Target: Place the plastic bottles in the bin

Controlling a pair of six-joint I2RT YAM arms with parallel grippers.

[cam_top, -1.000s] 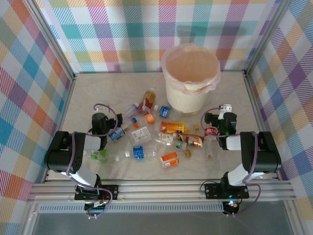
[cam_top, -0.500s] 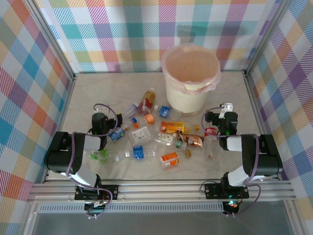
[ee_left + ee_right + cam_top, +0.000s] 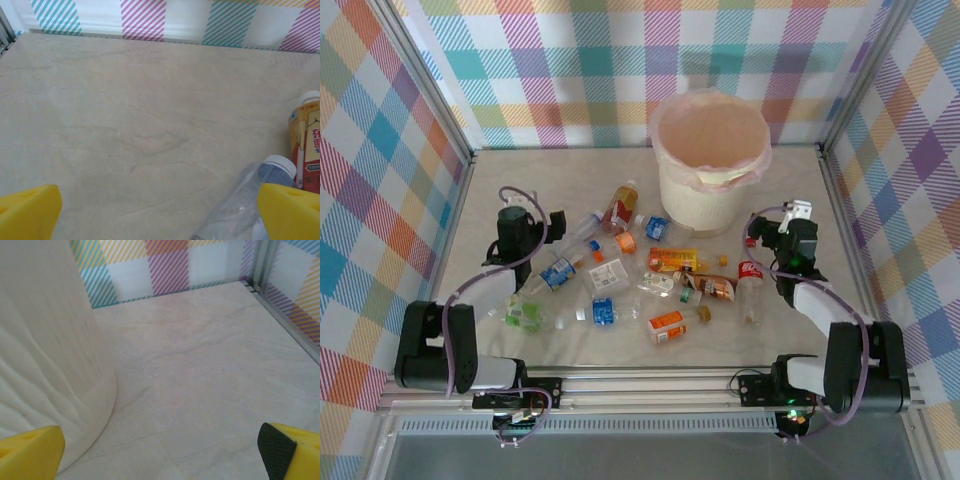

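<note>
Since both of my grippers are empty, the coming move depends on which bottle lies closest to which one. The plastic bottles (image 3: 672,259) lie scattered across the middle of the table (image 3: 480,190), between my two arms. The bin (image 3: 705,205) stands near the middle of the far edge, a little toward the right side. My left gripper (image 3: 160,212) points toward the far edge with its yellow fingers spread wide and nothing between them. A clear white-capped bottle (image 3: 240,200) lies just beside its right finger. That bottle's long axis slants away to the far right, with the cap at the far end. Beyond it, an orange-labelled bottle (image 3: 307,145) lies farther toward the bin. My right gripper (image 3: 160,450) is equally wide open and holds nothing, and the bin wall is close on its left. A red-labelled bottle (image 3: 750,272) lies behind that gripper, toward the near edge, lengthwise near to far. I judge the left gripper better placed: a short shift to the right and a turn of the wrist to cross the clear bottle's axis.
</note>
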